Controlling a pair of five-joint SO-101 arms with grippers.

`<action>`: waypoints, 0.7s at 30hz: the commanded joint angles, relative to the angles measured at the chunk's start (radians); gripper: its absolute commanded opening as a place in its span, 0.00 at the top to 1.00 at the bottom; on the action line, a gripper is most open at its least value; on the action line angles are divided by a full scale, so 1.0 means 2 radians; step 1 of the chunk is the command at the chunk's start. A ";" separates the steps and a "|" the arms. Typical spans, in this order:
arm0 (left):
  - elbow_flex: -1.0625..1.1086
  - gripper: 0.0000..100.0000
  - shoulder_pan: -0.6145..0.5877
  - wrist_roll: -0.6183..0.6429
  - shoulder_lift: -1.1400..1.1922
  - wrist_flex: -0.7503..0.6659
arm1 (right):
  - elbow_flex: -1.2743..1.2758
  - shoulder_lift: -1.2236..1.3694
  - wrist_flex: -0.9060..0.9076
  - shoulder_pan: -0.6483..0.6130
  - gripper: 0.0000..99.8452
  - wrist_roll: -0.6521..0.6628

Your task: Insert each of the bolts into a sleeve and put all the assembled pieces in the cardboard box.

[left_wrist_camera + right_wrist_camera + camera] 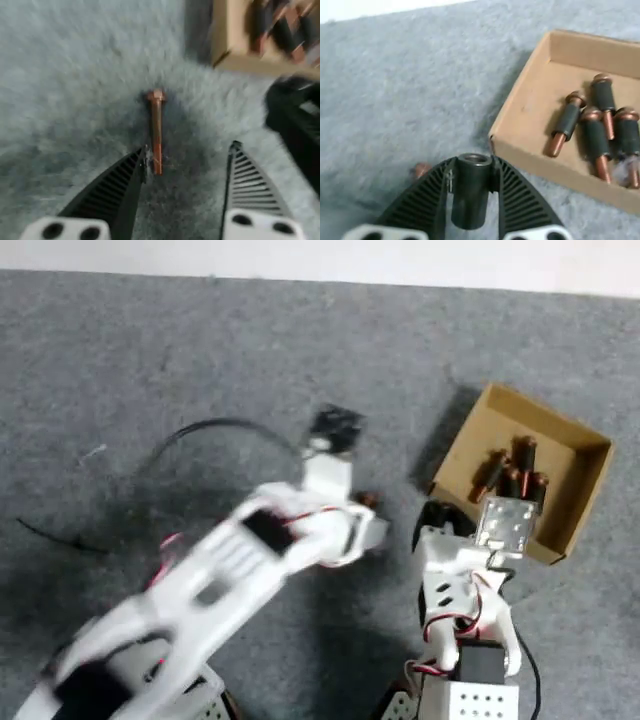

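From the high view, find the bolt [368, 500] as a copper speck on the grey carpet [150, 350]. Peeks out at the right edge of the left arm [230, 560], left of the right arm [470, 590] and of the cardboard box [590, 455] farther right. Take the left arm as the nearer one. Inside the box, note the assembled pieces [515, 478] lying together.

From the left wrist view, see the left gripper [190, 148] with fingers spread wide, holding nothing. Place the bolt on the carpet between them, its shank end just beside one finger [125, 180], perhaps touching, hard to say through the blur, and well apart from the other. Read its long axis as running straight away from the wrist, hex head at the far end. Needs centring, by this judgement, before a clean pinch across the shank.

From the right wrist view, find the right gripper [472, 162] pinching a black sleeve [471, 192], long axis across the fingers, open bore facing up. To its left, pick out a copper head on the carpet, most likely the same bolt. To its right, count four assembled pieces in the box. Expect the coming move to turn on lining the bolt's axis with that bore.
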 commanded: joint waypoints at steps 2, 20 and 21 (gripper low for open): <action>-0.085 0.73 0.010 -0.002 0.138 -0.011 | 0.016 -0.007 -0.051 0.016 1.00 0.004; -0.191 0.68 -0.030 -0.030 0.341 -0.011 | 0.018 -0.007 -0.052 0.016 1.00 0.006; -0.191 0.68 -0.030 -0.030 0.342 -0.010 | 0.018 -0.007 -0.052 0.016 1.00 0.006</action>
